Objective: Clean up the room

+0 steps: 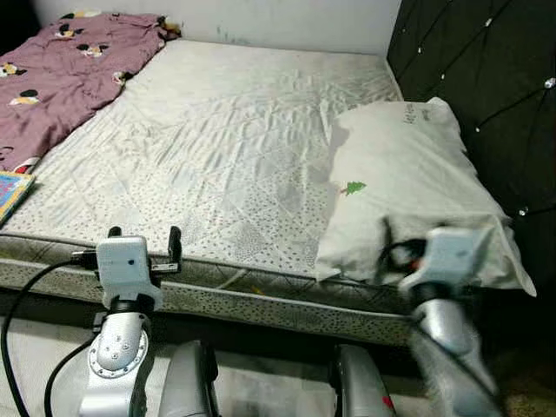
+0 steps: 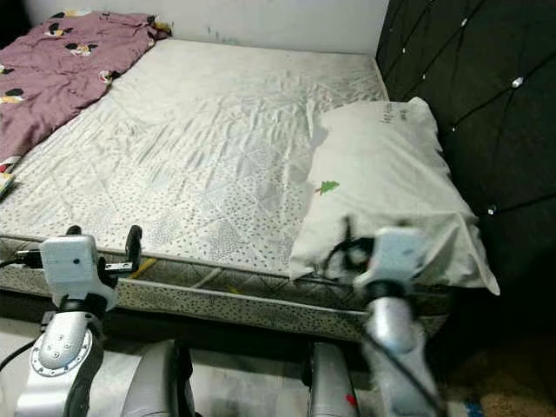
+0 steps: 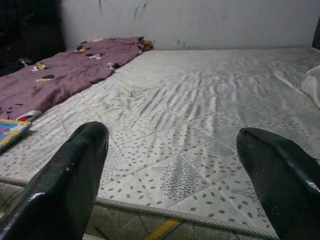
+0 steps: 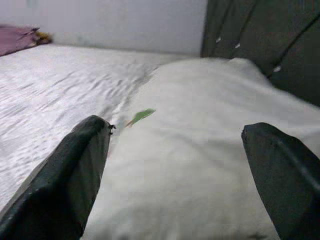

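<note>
right wrist view shows the right gripper [image 4: 175,165] spread over a blurred pillow [image 4: 200,150]; left gripper [image 3: 170,165] spread near the mattress [image 3: 200,100] edge.

- A mattress [image 1: 217,148] spreads ahead, its near edge closest to the robot.
- A pillow [image 1: 408,187] lies on its right side, beside the headboard [image 1: 486,95] on the right.
- A blanket [image 1: 61,74] lies along the far left.
- A book [image 1: 10,193] rests at the left edge, nearer than the blanket.
- A wall [image 1: 261,19] stands behind.
</note>
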### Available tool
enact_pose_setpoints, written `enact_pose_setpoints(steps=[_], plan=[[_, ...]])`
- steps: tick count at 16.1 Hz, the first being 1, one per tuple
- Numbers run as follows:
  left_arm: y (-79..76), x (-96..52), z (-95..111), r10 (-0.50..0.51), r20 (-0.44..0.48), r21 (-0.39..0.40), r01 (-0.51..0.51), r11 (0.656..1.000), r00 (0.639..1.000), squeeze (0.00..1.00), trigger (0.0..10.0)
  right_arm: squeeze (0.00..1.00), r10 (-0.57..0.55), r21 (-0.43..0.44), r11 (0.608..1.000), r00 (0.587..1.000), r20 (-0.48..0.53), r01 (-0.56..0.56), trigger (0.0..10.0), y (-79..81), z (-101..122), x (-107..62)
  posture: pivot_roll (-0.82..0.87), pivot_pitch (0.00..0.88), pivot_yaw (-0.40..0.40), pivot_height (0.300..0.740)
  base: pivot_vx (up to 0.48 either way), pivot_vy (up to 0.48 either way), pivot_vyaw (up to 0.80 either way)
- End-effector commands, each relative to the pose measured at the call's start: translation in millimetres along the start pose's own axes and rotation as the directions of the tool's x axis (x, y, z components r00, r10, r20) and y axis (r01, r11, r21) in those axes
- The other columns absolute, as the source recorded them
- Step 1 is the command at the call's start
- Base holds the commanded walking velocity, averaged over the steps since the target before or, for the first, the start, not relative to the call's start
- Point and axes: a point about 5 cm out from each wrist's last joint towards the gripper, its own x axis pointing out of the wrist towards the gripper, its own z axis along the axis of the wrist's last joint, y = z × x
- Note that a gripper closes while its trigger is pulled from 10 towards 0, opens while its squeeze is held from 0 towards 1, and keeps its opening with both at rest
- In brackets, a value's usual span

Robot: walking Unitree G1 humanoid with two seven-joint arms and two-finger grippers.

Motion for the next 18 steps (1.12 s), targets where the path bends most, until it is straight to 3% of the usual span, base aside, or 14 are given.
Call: enact_pose_setpoints(steps=[1,3,4,5,9,18], plan=[[-0.3,0.2,0,0.009,0.001,0.006,-0.009,1.000,1.000,0.00,10.0,1.00,0.005,0.012,1.000,1.000,0.009,-0.005,10.0,-1.2,6,-1.0,-0.09,0.000,0.003,0.560,0.000,0.000,0.00],[-9.1,-1.9,-5,-0.020,-0.016,-0.009,0.020,1.000,1.000,0.00,10.0,1.00,0.062,0.041,0.997,0.998,-0.011,-0.061,10.0,10.9,3,-2.6,-0.09,0.000,0.004,0.560,0.000,0.000,0.00],[-10.1,-1.6,-3,-0.023,-0.011,-0.011,0.022,1.000,1.000,0.00,10.0,0.04,0.093,0.045,0.995,0.996,0.008,-0.094,10.0,15.6,10,-2.7,-0.09,0.000,0.005,0.560,0.000,0.000,0.00],[-10.5,-1.2,-2,-0.024,-0.008,-0.012,0.024,1.000,1.000,0.00,10.0,0.00,0.110,0.049,0.993,0.993,0.034,-0.112,10.0,17.3,15,-2.8,-0.09,0.000,0.006,0.560,0.000,0.000,0.00],[-11.6,3.2,1,-0.030,0.006,-0.017,0.030,0.999,1.000,0.00,10.0,0.00,0.088,0.081,0.992,0.994,0.064,-0.093,10.0,17.6,32,10.8,-0.09,0.000,-0.003,0.600,0.000,0.000,0.00],[-12.8,4.6,2,-0.032,0.007,-0.024,0.032,0.999,0.999,0.00,10.0,0.00,0.072,0.060,0.995,0.997,0.036,-0.074,10.0,14.6,29,14.0,-0.09,0.000,-0.004,0.690,0.000,0.000,0.00]])
